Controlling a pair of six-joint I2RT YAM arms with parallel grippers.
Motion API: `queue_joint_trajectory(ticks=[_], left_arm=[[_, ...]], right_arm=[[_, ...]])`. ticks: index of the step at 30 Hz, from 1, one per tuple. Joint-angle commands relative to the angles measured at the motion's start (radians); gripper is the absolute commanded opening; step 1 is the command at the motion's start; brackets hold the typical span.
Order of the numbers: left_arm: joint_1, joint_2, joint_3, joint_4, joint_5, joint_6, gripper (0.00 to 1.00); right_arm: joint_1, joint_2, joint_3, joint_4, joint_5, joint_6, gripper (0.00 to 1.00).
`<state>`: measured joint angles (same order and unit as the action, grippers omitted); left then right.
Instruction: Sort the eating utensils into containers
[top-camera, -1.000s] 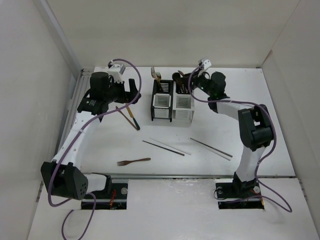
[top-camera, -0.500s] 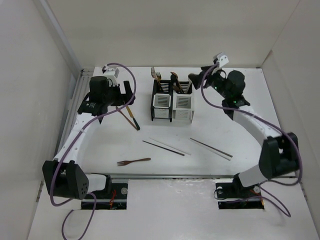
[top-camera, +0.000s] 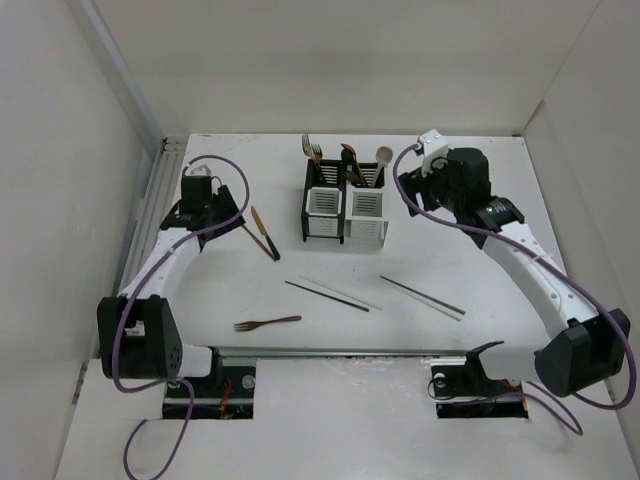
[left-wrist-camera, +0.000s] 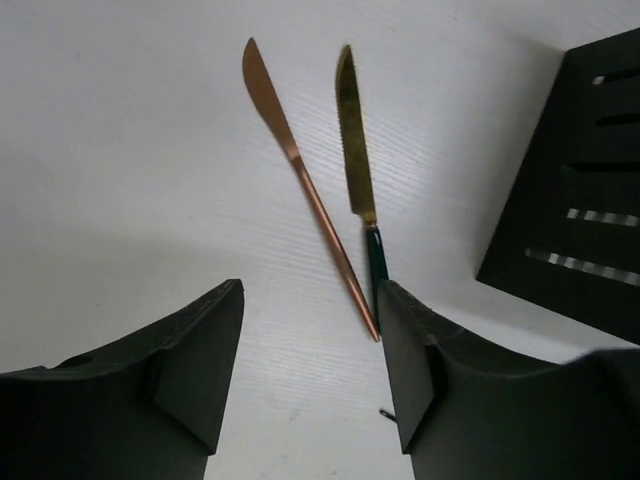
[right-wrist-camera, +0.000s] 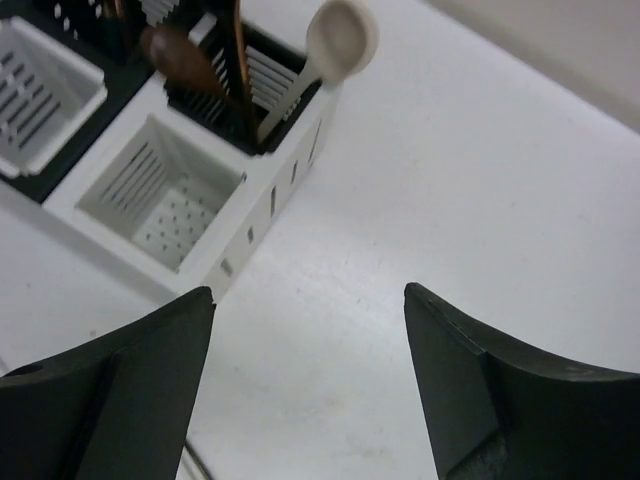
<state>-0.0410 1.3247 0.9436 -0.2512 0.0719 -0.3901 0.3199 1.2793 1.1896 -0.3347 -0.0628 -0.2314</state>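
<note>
Left gripper (left-wrist-camera: 310, 385) hangs spread and empty over two knives (left-wrist-camera: 298, 168) (one copper, one gold) left of the caddies (top-camera: 323, 225). Right gripper (right-wrist-camera: 310, 380), fingers apart and empty, faces a spoon (right-wrist-camera: 338, 40) standing in the right caddy. Fork (top-camera: 268, 322) and chopsticks (top-camera: 330, 295) lie nearer.

**Utensils partly sorted**

I see the paired containers (top-camera: 345, 215) standing upright. Forks (top-camera: 313, 152) stand in the left one, a dark spoon (top-camera: 350, 157) and a pale spoon (top-camera: 384, 155) in the right. Two knives (top-camera: 262, 232), scattered chopsticks (top-camera: 327, 294) and a brown fork (top-camera: 267, 323) lie flat on the worktop.
</note>
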Motion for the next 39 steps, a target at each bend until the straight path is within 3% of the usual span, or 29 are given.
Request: queue_joint_trajectory(ticks=[1, 5, 11, 17, 20, 30, 36, 39], left_arm=[[0.003, 0.057, 0.004, 0.041, -0.033, -0.067, 0.52], [-0.007, 0.207, 0.107, -0.074, -0.096, -0.128, 0.46], [-0.060, 0.399, 0.271, -0.134, -0.106, -0.128, 0.47], [-0.114, 0.464, 0.281, -0.138, -0.150, -0.128, 0.47], [-0.114, 0.501, 0.281, -0.161, -0.165, -0.153, 0.36], [-0.114, 0.571, 0.299, -0.204, -0.196, -0.144, 0.35], [-0.090, 0.570, 0.299, -0.253, -0.230, -0.072, 0.15], [-0.024, 0.544, 0.299, -0.263, -0.230, 0.052, 0.06]], right_arm=[[0.051, -0.015, 0.007, -0.086, 0.063, 0.001, 0.81], [0.103, -0.015, -0.002, -0.009, 0.063, 0.053, 0.81], [0.137, -0.015, -0.024, -0.009, 0.073, 0.063, 0.81], [0.137, -0.037, -0.042, -0.018, 0.119, 0.053, 0.81], [0.137, -0.046, -0.042, -0.009, 0.132, 0.044, 0.81], [0.137, -0.095, -0.071, -0.018, 0.161, 0.035, 0.81], [0.137, -0.133, -0.081, -0.029, 0.182, 0.035, 0.82], [0.137, -0.143, -0.090, -0.006, 0.182, 0.035, 0.82]])
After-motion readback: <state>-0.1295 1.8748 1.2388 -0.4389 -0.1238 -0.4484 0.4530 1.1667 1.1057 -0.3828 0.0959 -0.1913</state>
